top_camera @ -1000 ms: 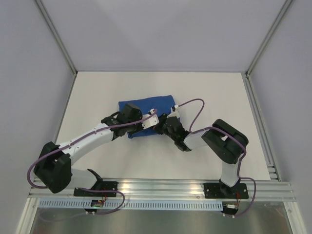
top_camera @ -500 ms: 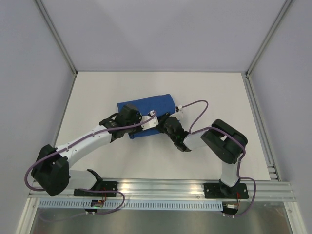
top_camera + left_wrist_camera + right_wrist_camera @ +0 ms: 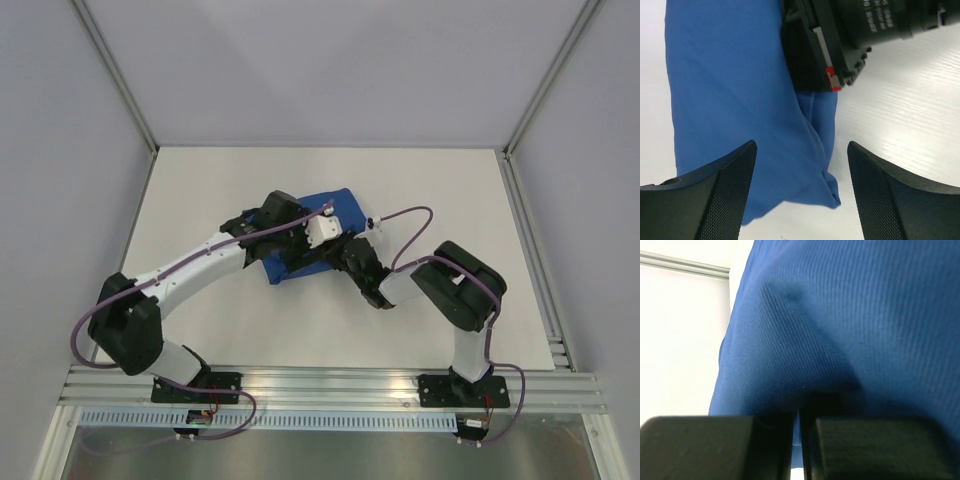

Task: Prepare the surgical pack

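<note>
Soft, floppy cloth, grab at folds: right gripper (image 3: 796,440) pinches the blue drape (image 3: 340,205) at its near-right edge, left gripper (image 3: 801,155) gapes wide above.

Folded blue drape (image 3: 335,212) — mid-table

A white bench (image 3: 300,330) sits between gray walls (image 3: 330,70), with a long shiny metal rail (image 3: 330,385) along its near edge.

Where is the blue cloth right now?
The blue cloth bundle lies at the middle of the table in the top view, under the open left gripper, the right gripper pinching it.
</note>
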Action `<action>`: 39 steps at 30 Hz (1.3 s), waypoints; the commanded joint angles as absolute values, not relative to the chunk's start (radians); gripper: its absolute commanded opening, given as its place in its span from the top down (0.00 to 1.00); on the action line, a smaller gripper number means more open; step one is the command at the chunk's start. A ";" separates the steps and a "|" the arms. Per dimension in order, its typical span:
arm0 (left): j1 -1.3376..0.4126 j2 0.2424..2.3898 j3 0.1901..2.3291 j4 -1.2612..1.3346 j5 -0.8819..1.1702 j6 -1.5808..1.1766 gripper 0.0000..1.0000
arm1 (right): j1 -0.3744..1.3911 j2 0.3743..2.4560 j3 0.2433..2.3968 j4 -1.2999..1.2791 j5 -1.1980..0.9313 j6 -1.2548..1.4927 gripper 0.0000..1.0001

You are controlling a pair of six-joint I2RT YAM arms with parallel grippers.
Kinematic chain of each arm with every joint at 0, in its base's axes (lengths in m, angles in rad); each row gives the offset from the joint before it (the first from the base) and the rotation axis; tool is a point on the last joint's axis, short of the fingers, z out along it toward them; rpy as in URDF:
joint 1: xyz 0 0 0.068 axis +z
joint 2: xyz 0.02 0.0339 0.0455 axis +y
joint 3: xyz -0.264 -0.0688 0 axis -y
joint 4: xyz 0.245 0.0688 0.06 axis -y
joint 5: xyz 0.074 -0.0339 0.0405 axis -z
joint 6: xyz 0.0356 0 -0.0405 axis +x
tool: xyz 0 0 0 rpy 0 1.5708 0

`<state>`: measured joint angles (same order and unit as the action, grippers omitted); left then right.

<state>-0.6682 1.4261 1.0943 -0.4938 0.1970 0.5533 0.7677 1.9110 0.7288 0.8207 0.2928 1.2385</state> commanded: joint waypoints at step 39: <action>-0.672 1.398 1.023 -0.405 0.092 0.624 1.00 | 0.585 1.951 0.801 0.763 0.430 1.255 0.89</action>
